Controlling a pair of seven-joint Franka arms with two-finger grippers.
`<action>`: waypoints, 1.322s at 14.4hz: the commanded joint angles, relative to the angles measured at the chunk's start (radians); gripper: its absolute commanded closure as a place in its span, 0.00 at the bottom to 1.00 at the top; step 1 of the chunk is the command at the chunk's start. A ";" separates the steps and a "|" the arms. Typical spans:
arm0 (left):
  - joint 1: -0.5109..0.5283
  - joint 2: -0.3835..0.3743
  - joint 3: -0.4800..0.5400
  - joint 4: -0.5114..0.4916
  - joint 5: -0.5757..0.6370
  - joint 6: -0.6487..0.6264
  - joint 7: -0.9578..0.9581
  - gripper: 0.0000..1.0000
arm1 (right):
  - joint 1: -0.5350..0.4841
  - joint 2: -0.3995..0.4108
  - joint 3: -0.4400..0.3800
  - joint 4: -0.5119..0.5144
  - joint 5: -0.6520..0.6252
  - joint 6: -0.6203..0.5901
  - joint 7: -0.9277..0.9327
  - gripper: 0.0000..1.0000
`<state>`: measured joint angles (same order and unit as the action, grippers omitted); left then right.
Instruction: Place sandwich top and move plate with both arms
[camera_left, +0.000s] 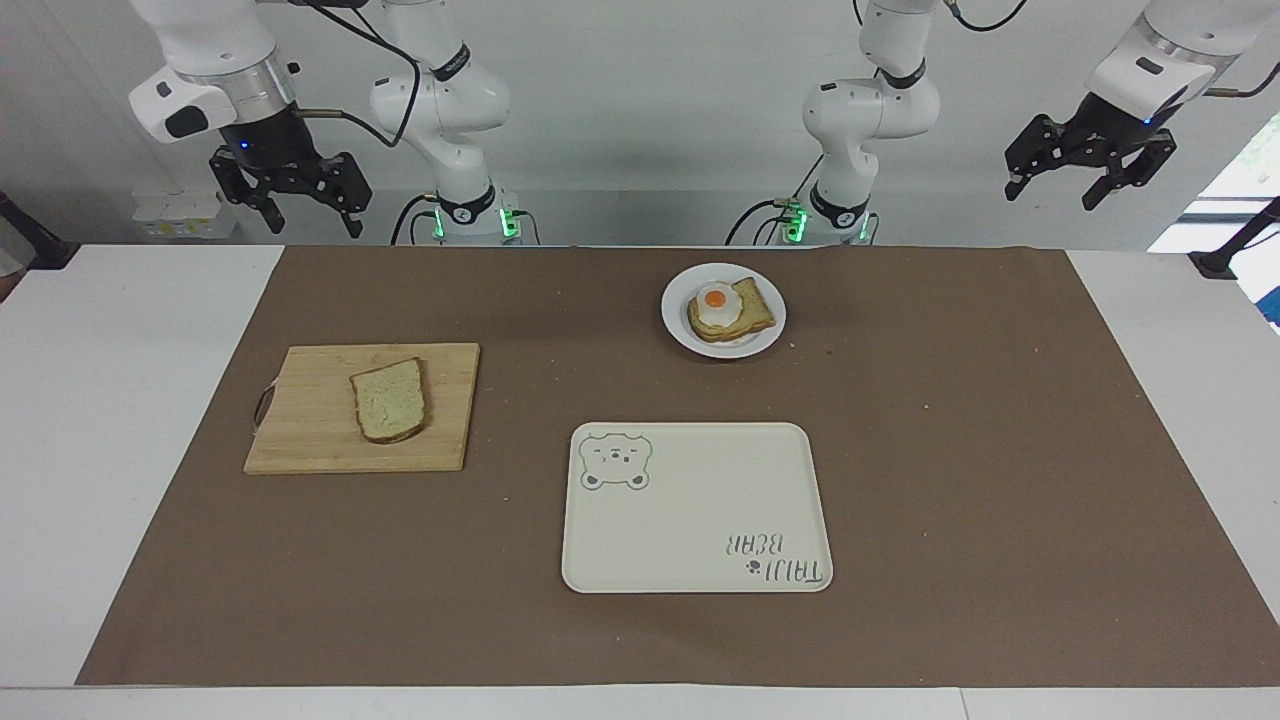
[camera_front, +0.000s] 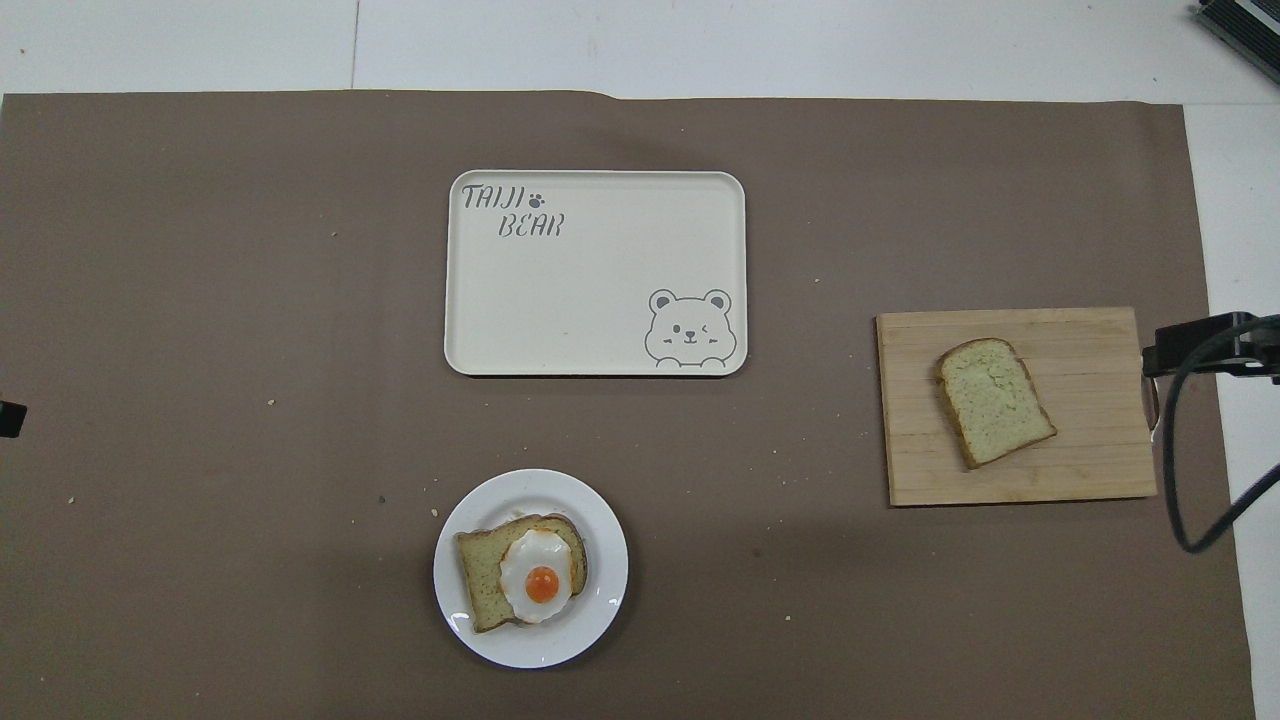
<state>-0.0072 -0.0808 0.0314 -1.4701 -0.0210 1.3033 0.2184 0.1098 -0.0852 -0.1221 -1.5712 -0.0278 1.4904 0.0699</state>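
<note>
The sandwich top (camera_left: 390, 400), a pale speckled bread slice with a dark crust, lies flat on a wooden cutting board (camera_left: 320, 440) toward the right arm's end of the table; it also shows in the overhead view (camera_front: 995, 400). The small white plate (camera_left: 675, 325) sits near the robots, toward the middle, holding bread topped with a fried egg (camera_left: 716, 303); the plate also shows in the overhead view (camera_front: 600, 610). My right gripper (camera_left: 312, 215) hangs open and empty, raised at the right arm's end of the table. My left gripper (camera_left: 1052, 190) hangs open and empty, raised at the left arm's end.
A cream rectangular tray with a bear drawing (camera_left: 700, 500) lies bare, farther from the robots than the plate. The cutting board (camera_front: 1090, 460) has a handle loop at its outer end. A brown mat (camera_left: 1000, 450) covers the table, with a few crumbs.
</note>
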 joint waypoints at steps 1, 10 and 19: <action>-0.014 -0.025 0.008 -0.025 0.006 -0.007 0.001 0.00 | -0.015 -0.004 0.009 0.001 -0.008 -0.003 -0.063 0.00; -0.016 -0.025 0.008 -0.024 0.006 -0.004 -0.005 0.00 | -0.016 -0.008 0.004 -0.015 0.005 0.019 -0.093 0.00; -0.016 -0.025 0.008 -0.026 0.006 -0.007 -0.010 0.00 | -0.018 -0.005 0.004 -0.018 0.009 0.046 -0.091 0.00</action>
<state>-0.0076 -0.0813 0.0314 -1.4701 -0.0210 1.3011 0.2187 0.1097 -0.0847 -0.1239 -1.5730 -0.0268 1.5032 0.0051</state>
